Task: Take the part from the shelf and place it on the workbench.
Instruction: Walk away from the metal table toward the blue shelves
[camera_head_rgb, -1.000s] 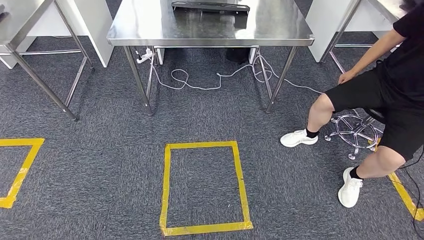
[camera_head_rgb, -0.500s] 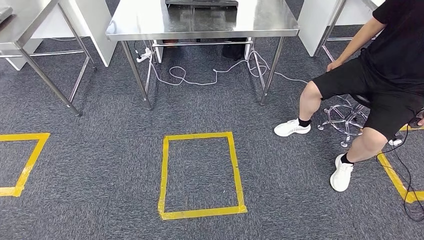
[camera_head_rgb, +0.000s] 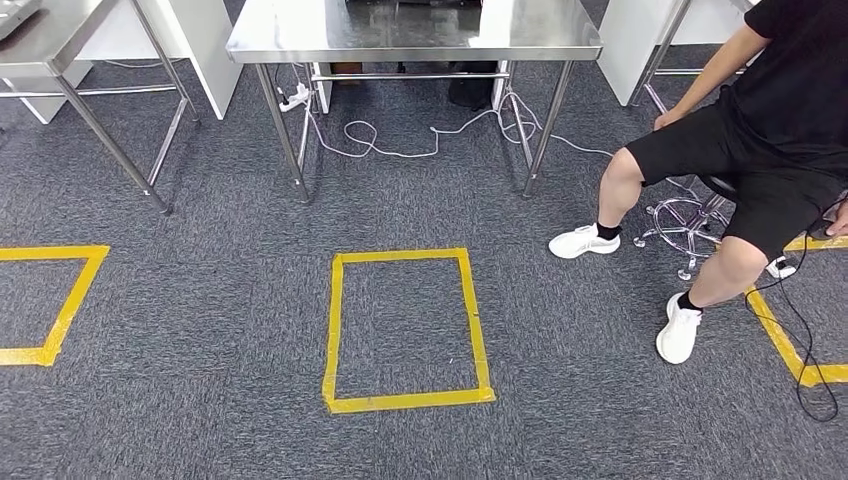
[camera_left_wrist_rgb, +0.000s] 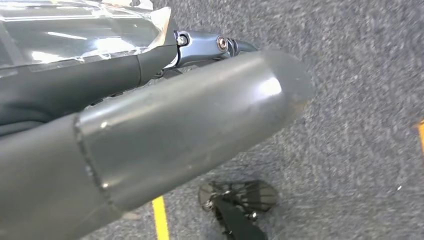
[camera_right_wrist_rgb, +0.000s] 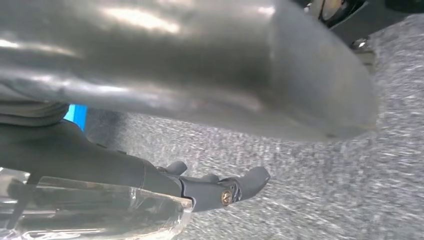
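A stainless steel workbench (camera_head_rgb: 300, 45) stands ahead across the grey carpet, its top cut off by the picture's upper edge. No part or shelf is visible in the head view. My left hand (camera_left_wrist_rgb: 150, 125) hangs over the carpet, its thick grey thumb apart from the dark fingers (camera_left_wrist_rgb: 200, 45), which lie fairly straight. My right hand (camera_right_wrist_rgb: 175, 75) hangs the same way, its dark fingers (camera_right_wrist_rgb: 215, 187) stretched out below the thumb. A clear glossy film lies along the fingers of each hand. Nothing shows between thumb and fingers on either side.
A yellow tape rectangle (camera_head_rgb: 335, 320) marks the floor before the workbench, with another (camera_head_rgb: 70, 300) at the left. A person (camera_head_rgb: 770, 150) sits on a wheeled stool (camera_head_rgb: 690, 225) at the right, legs stretched out. White cables (camera_head_rgb: 400, 150) lie under the workbench. A second steel table (camera_head_rgb: 50, 40) stands at the left.
The whole head picture has shifted: workbench, tape rectangle and person sit higher in the frame, so the camera has moved. The person has not shifted their feet.
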